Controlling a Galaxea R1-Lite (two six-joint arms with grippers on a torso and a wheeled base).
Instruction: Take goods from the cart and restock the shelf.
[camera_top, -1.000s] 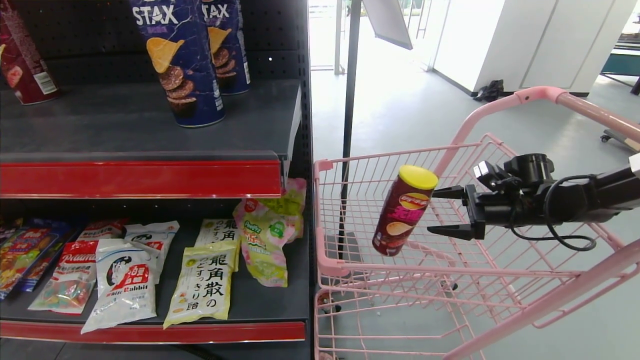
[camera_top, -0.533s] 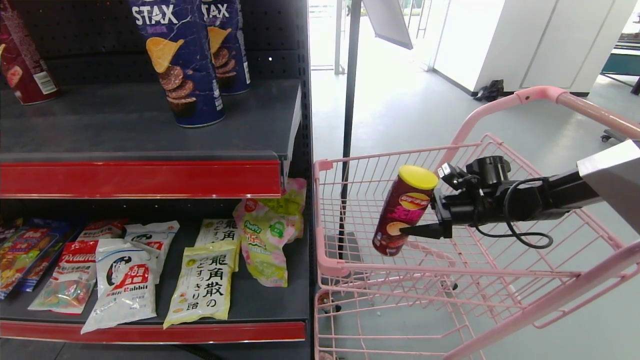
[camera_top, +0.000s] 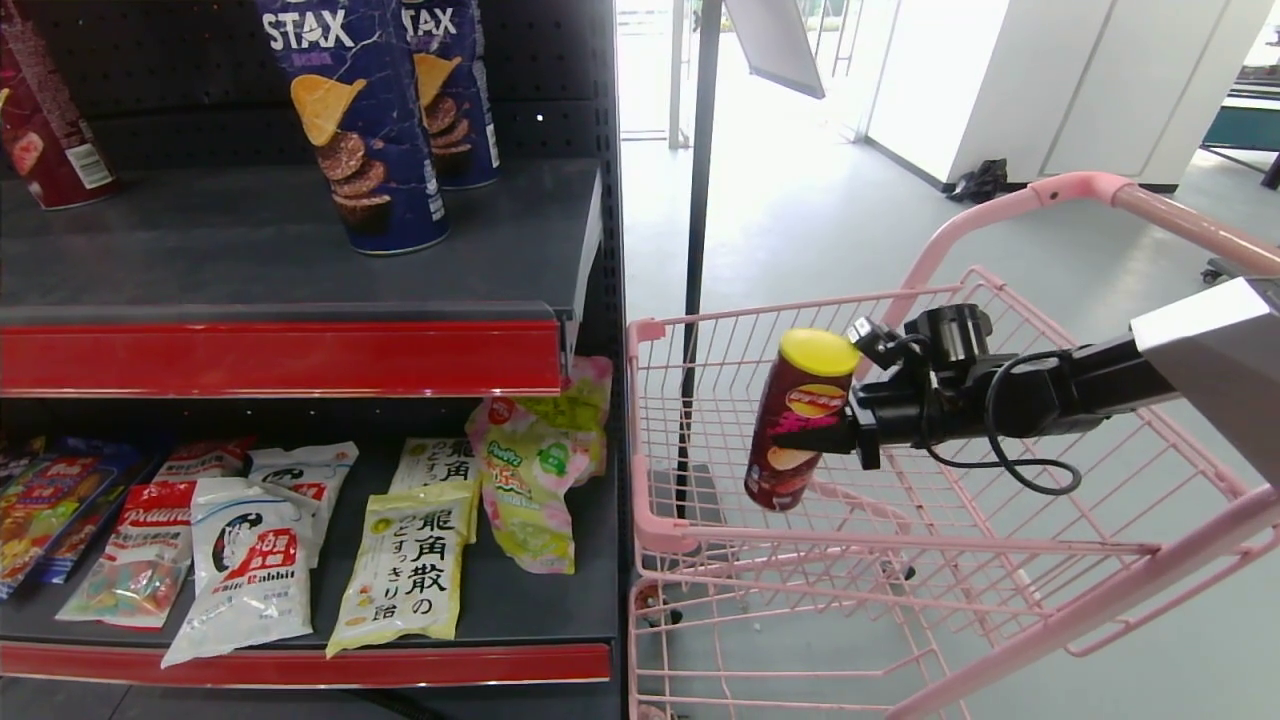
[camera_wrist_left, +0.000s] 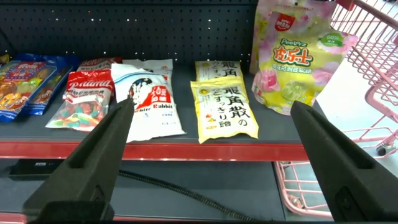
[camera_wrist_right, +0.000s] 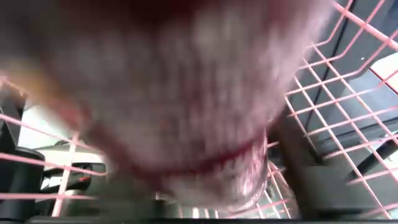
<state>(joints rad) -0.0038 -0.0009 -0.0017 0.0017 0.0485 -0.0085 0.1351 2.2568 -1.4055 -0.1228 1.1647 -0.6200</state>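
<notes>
A dark red chips can (camera_top: 808, 395) with a yellow lid leans inside the pink cart (camera_top: 760, 542), near its front left corner. My right gripper (camera_top: 815, 428) comes in from the right and is shut on the can's middle, one finger (camera_top: 822, 438) lying across its front. Up close in the right wrist view, the can (camera_wrist_right: 180, 93) sits against the cart's wire (camera_wrist_right: 348, 74). My left gripper (camera_wrist_left: 211, 155) stands open in front of the lower shelf, nothing between its fingers (camera_wrist_left: 93, 162).
The upper shelf (camera_top: 250, 250) holds two tall blue chip cans (camera_top: 370, 120) and a red can (camera_top: 50, 130) at far left, with bare board between. Several snack bags (camera_top: 400, 560) lie on the lower shelf. A dark pole (camera_top: 697, 200) stands behind the cart.
My right gripper moved left onto the can and went from wide open to shut on it. The can's top shifted slightly left.
</notes>
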